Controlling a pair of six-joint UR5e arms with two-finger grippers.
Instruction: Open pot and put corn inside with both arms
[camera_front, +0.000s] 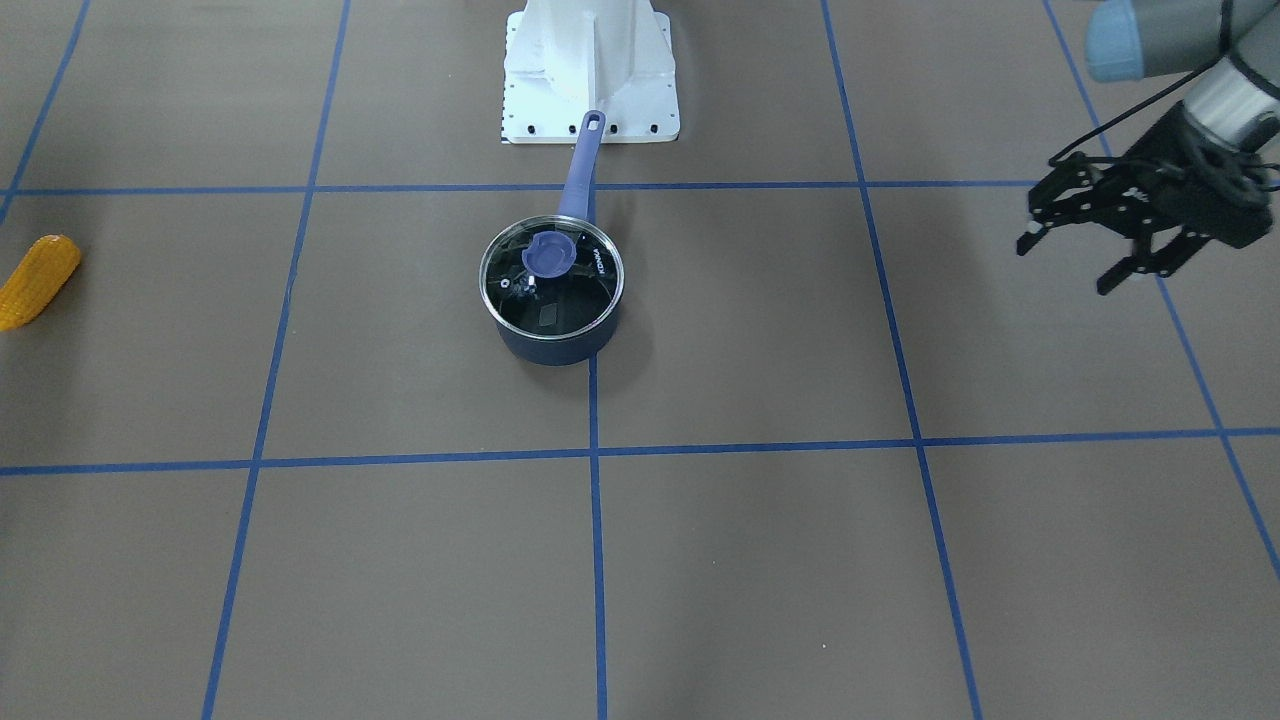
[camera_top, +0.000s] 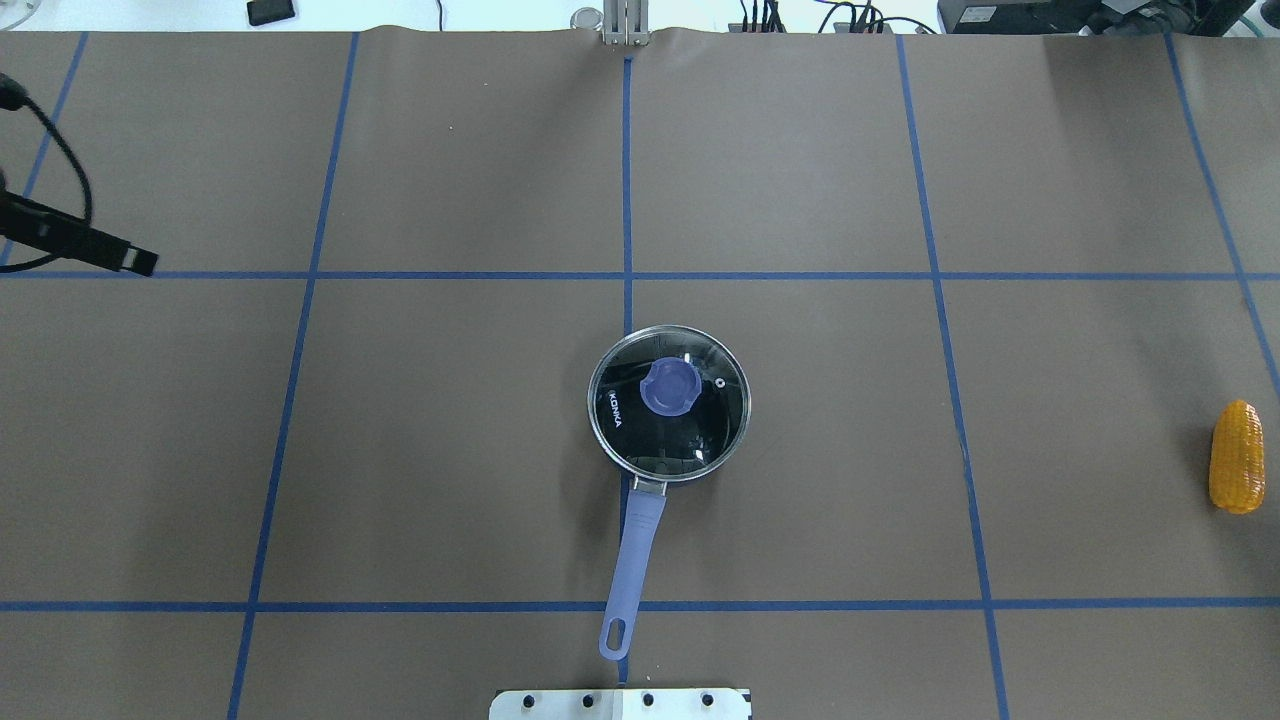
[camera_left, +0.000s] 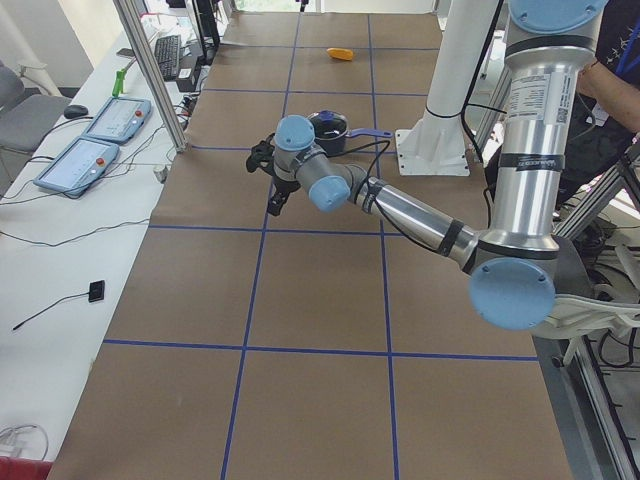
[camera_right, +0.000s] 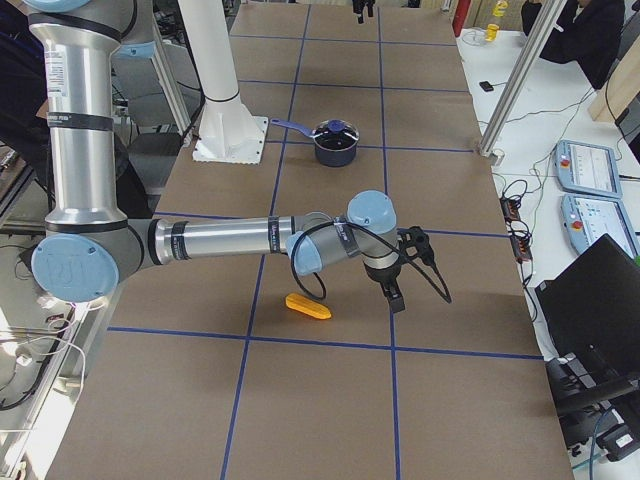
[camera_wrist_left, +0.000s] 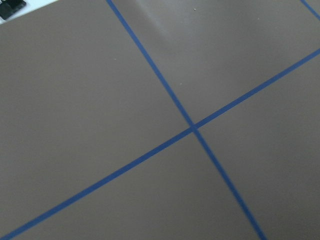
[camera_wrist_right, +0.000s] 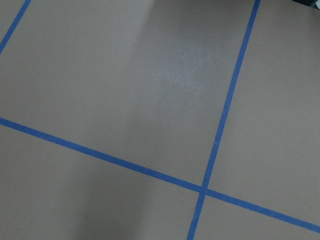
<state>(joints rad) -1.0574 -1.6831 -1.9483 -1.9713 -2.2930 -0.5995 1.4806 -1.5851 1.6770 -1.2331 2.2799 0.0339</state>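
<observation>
A dark blue pot (camera_front: 553, 340) with a long blue handle (camera_front: 580, 170) stands at the table's middle, closed by a glass lid (camera_top: 668, 402) with a blue knob (camera_top: 668, 386). The yellow-orange corn (camera_top: 1237, 457) lies flat far off on the robot's right side; it also shows in the front view (camera_front: 35, 280). My left gripper (camera_front: 1068, 265) hovers open and empty far out on the left side, well away from the pot. My right gripper (camera_right: 395, 285) shows only in the right side view, above the table beside the corn (camera_right: 308, 306); it is open.
The brown table is crossed by blue tape lines (camera_top: 627, 275). The white pedestal base (camera_front: 590, 70) stands just behind the pot handle's end. Both wrist views show only bare table and tape. Desks with teach pendants (camera_left: 100, 125) line the far side.
</observation>
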